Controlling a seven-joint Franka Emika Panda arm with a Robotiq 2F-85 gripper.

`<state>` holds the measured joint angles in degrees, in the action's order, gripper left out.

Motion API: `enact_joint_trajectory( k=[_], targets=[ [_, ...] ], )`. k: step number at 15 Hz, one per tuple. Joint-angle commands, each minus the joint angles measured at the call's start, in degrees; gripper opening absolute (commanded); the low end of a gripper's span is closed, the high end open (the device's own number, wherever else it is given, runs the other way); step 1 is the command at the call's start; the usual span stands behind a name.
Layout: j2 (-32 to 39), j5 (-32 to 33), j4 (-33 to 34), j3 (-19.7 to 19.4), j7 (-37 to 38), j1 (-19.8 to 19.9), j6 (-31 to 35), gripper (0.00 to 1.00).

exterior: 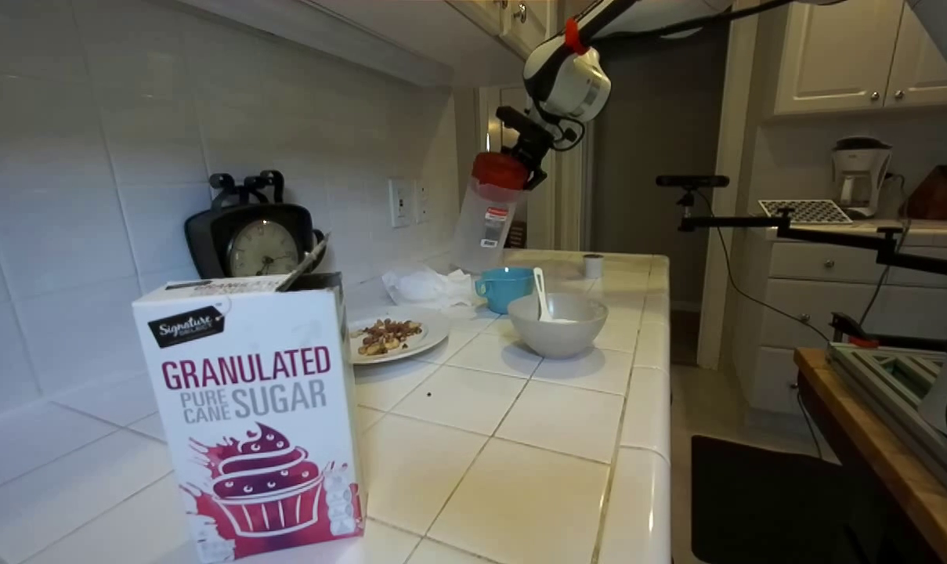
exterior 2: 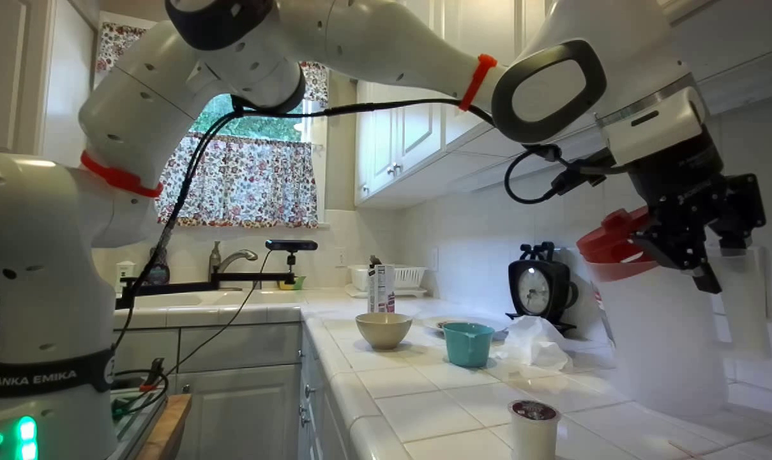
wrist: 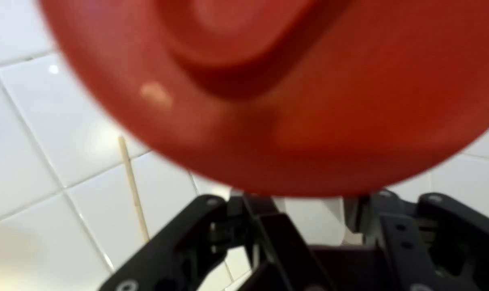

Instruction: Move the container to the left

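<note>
- Red lid (wrist: 268,133) nearest cam, blurred, fills much of wrist view.
- It tops the container (exterior 2: 666,338): tall, whitish, tilted, wall side of tiled bench (exterior 2: 417,409). Crumpled paper (exterior 2: 532,345) + teal cup (exterior 2: 469,345) nearby.
- Pincer (wrist: 309,206) looks clamped on what seems its handle (exterior 2: 749,313), by the lid; whitish plastic btw the fingers.
- Can't tell if base touches bench or hangs just above.
- Step in hand, my guess: container gripped, lift/carry prob. under way, no set-down yet.
- Next: hold grip firm, get base clear, shift L, level it, lower, then let go.
- Task doesn't say whose L; if robot's own, path prob. runs toward paper, cup, bowl (exterior: 558,329), so go over or stop short.
</note>
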<state>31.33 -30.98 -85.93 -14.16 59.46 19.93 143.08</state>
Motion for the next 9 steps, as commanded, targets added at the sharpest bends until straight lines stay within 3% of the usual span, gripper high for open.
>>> enact_joint_trajectory(
  k=[1,5,6,9],
  targets=[
    [0.07,0.69,0.33,0.85,0.39,0.75,-0.09,0.4],
    [0.08,0.69,0.38,0.87,0.39,0.75,-0.09,0.4],
    [-0.78,0.68,-0.02,0.93,0.72,0.86,-2.11,0.15],
    [-4.11,0.53,-2.14,1.41,0.5,0.55,-7.07,0.09]
  ],
)
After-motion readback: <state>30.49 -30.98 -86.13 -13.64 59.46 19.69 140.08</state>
